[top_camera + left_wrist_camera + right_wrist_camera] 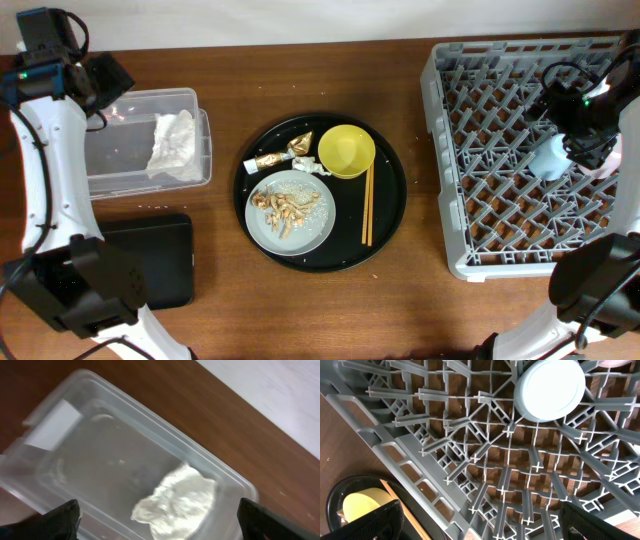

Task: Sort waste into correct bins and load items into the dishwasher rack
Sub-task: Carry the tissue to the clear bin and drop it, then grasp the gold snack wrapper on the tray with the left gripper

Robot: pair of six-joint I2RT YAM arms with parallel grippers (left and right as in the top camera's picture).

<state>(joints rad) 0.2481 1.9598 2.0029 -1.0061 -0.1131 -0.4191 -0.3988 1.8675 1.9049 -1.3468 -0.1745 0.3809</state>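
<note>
The dishwasher rack (490,130) fills the right of the table. The right gripper (580,135) hangs over its far right part, fingers spread wide and holding nothing, and beneath it the light-blue cup (550,390) sits bottom-up among the pegs. In the middle lies the round black tray (390,215). At the left the clear tub (125,130) stands far and the shallow black tray (165,265) near. The left gripper (160,530) hovers over the tub, fingers apart and empty, with one crumpled napkin (175,505) lying inside. On the round tray the grey plate (315,232) carries the nut scraps (283,208), the yellow bowl (346,151) stands beyond it, and the chopsticks (367,205) lie to their right. A second napkin (303,155) and the brownish wrapper (268,160) lie at the tray's far left. The napkin drop looks done, so the left arm, already clear of the tub wall, can swing right straight away. It should then descend on the second napkin from above, closing low enough to gather it without nudging the bowl just beside it.
</note>
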